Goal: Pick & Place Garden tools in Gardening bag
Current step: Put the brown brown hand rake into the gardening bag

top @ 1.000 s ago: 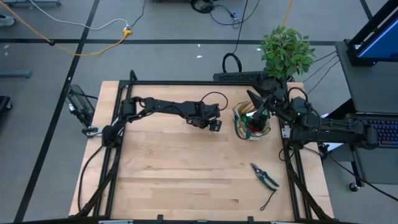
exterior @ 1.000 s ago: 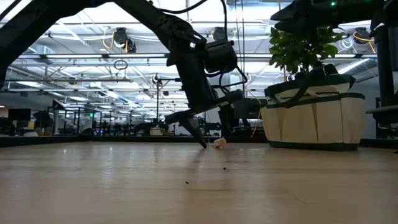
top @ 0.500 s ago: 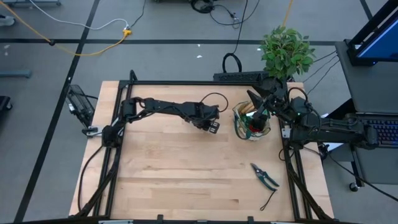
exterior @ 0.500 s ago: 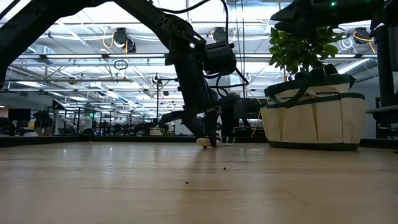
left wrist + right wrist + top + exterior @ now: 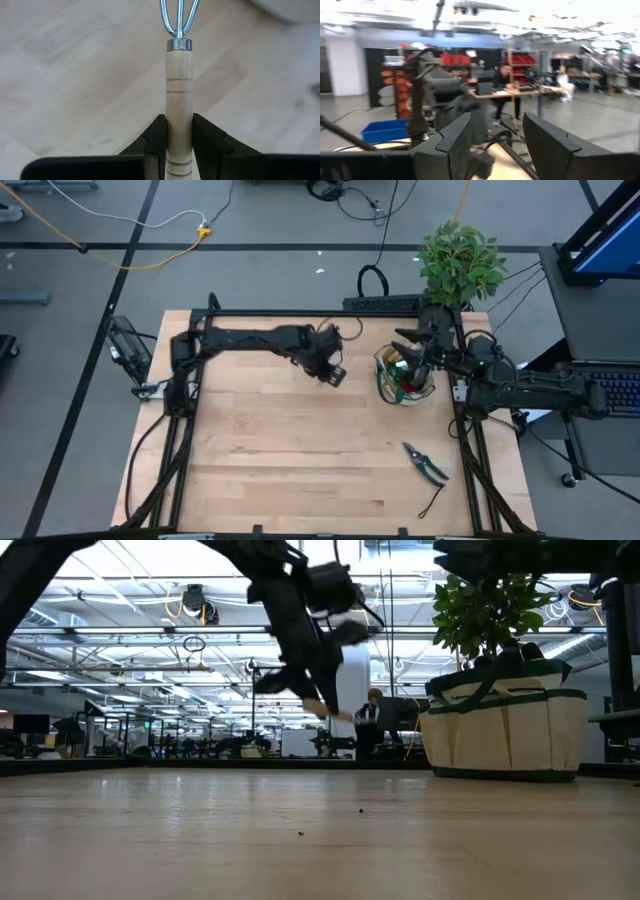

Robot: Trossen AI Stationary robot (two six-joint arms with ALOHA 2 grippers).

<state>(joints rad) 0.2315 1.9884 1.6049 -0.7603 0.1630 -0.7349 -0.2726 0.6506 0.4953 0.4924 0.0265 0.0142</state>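
Left end effector [image 5: 179, 145] is clamping a smooth, round wooden-handled steel-tined fork [image 5: 179, 85] above the pale wood-grain tabletop [image 5: 75, 75]. Round beige fabric bag [image 5: 404, 378] is sitting beside it; right end effector [image 5: 497, 145], fingers apart, is hovering there.

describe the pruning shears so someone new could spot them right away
Start at the wooden table and go to its right front area, in front of the gardening bag. The pruning shears lie flat there alone, dark-handled, a thin cord trailing from them.
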